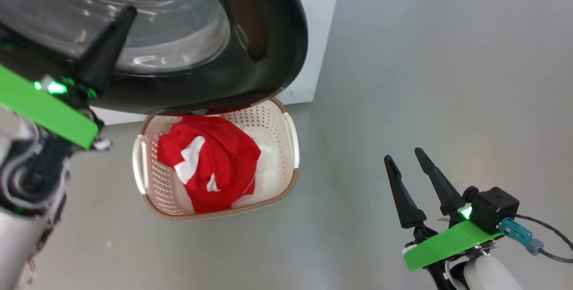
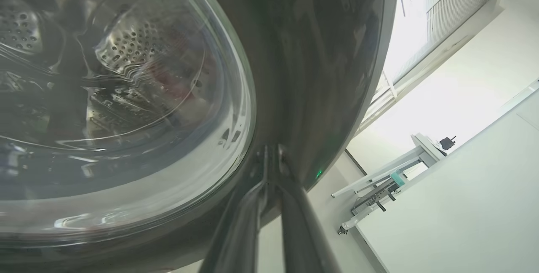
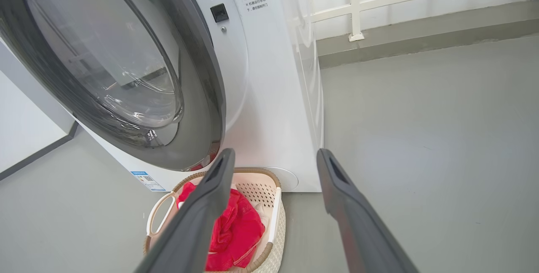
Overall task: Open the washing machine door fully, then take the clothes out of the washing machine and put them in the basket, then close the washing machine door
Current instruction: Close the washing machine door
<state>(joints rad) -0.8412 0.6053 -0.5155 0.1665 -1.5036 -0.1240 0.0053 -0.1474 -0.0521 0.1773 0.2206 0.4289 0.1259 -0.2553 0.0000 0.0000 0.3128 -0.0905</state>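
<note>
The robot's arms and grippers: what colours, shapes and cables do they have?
The left gripper and the right gripper each have two long, tapering dark fingers on a bright green plate. By the right one sit a black box, a teal connector and a dark cable. Forearms are pale.

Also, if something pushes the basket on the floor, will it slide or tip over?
The basket would probably slide easily: it is thin perforated plastic on a smooth grey floor. It looks light, holding a crumpled red garment. Tipping seems unlikely, since it sits low and wide.
</note>
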